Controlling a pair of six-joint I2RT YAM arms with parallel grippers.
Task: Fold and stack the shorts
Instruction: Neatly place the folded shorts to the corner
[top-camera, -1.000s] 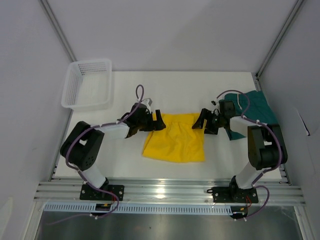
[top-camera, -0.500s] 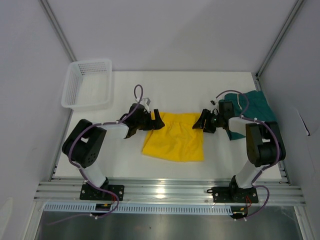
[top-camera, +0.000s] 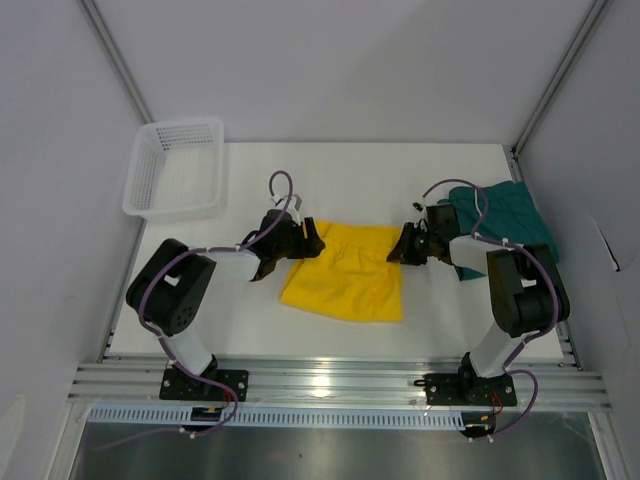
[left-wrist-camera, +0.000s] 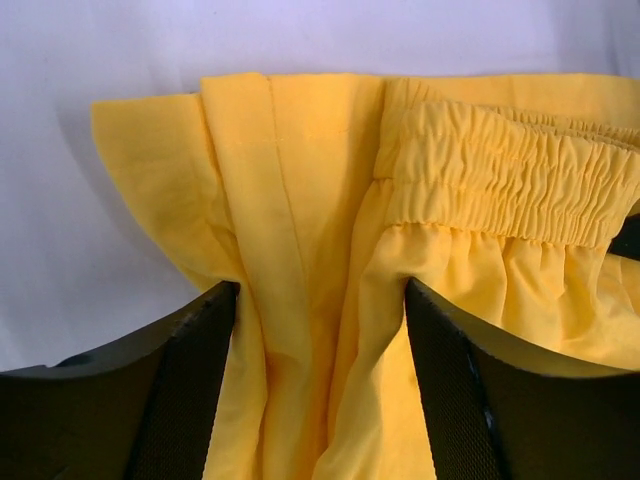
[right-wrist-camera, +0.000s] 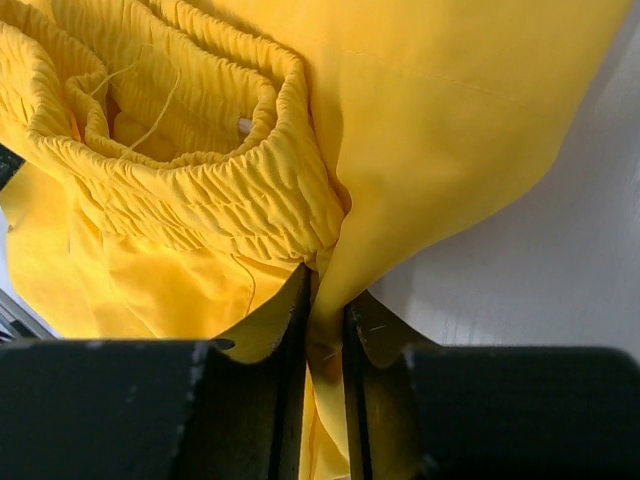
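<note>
The bright yellow cloth shorts (top-camera: 345, 282) lie on the white table (top-camera: 440, 320) between both grippers: the right gripper (right-wrist-camera: 326, 325) jaws are clamped on one waistband corner, while the left gripper (left-wrist-camera: 320, 345) jaws stand apart astride the other, probably to stretch the cloth flat for folding.

Both my arms reach forward and inward, low over the table. My left gripper (top-camera: 308, 240) sits at the yellow shorts' (top-camera: 345, 275) far-left corner, fingers (left-wrist-camera: 190, 390) spread with cloth bunched between them. My right gripper (top-camera: 402, 244) is at the far-right corner, fingers (right-wrist-camera: 290, 330) pinched tight on a fold.
</note>
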